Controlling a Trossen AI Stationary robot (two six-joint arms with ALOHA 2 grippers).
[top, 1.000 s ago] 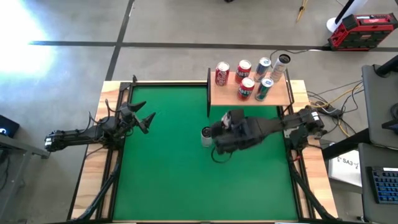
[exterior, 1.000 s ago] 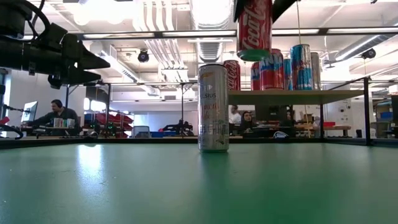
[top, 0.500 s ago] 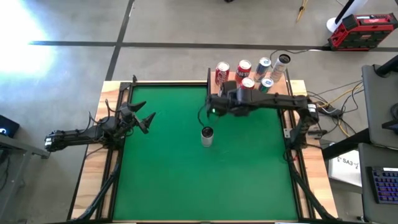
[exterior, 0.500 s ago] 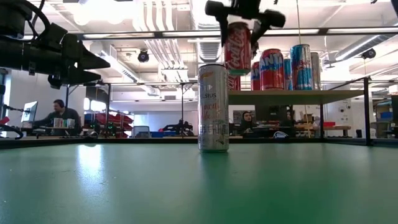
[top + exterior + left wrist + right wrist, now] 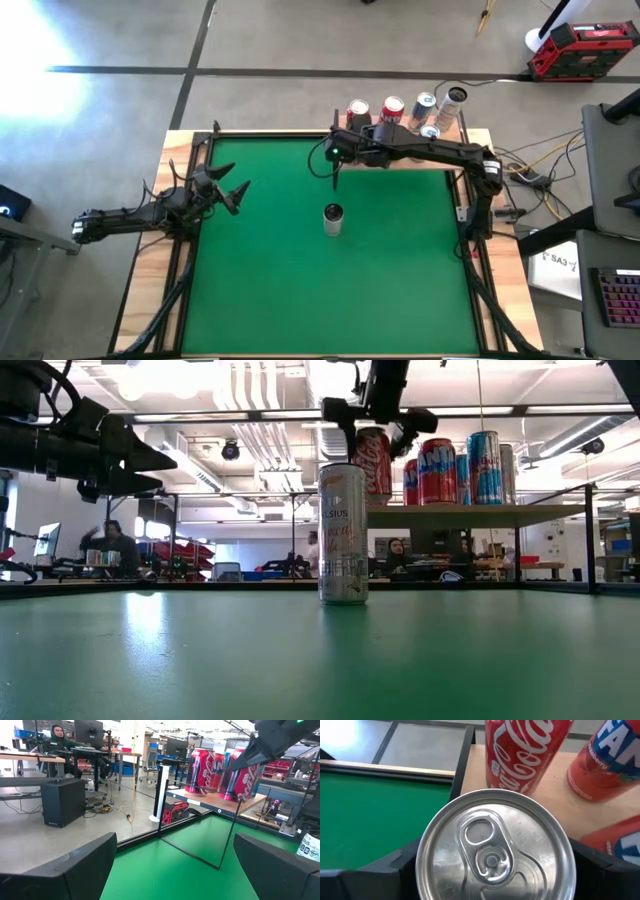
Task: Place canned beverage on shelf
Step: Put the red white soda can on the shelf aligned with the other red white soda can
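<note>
My right gripper (image 5: pixel 377 426) is shut on a red Coca-Cola can (image 5: pixel 373 460) and holds it in the air over the near left corner of the shelf (image 5: pixel 457 135), a tan board on a dark frame at the table's far right. In the high view the gripper (image 5: pixel 345 150) hides the can. The right wrist view looks down on the can's silver top (image 5: pixel 495 850). A slim silver can (image 5: pixel 333 217) stands upright on the green table. At the table's left edge my left gripper (image 5: pixel 235 195) waits open, holding nothing. My right gripper pinches the red can's upper side wall (image 5: pixel 352 440) between its two fingers, one finger (image 5: pixel 395 865) on either side just below the rim. The fingers come slanting down from above. The can hangs below them, a little tilted, clear of shelf and table.
Several cans stand upright on the shelf: a red Coca-Cola can (image 5: pixel 358 112) at its far left, another red one (image 5: pixel 392 108), blue ones (image 5: pixel 424 103) to the right. A thin dark frame post (image 5: pixel 159 800) rises at the shelf's corner. People sit at desks beyond the table.
My right gripper has carried the red can from above the table's middle, beside the silver can, toward the far edge to the shelf's near left corner, swinging about as it went. The can stayed in the hold and now hangs slightly tilted.
</note>
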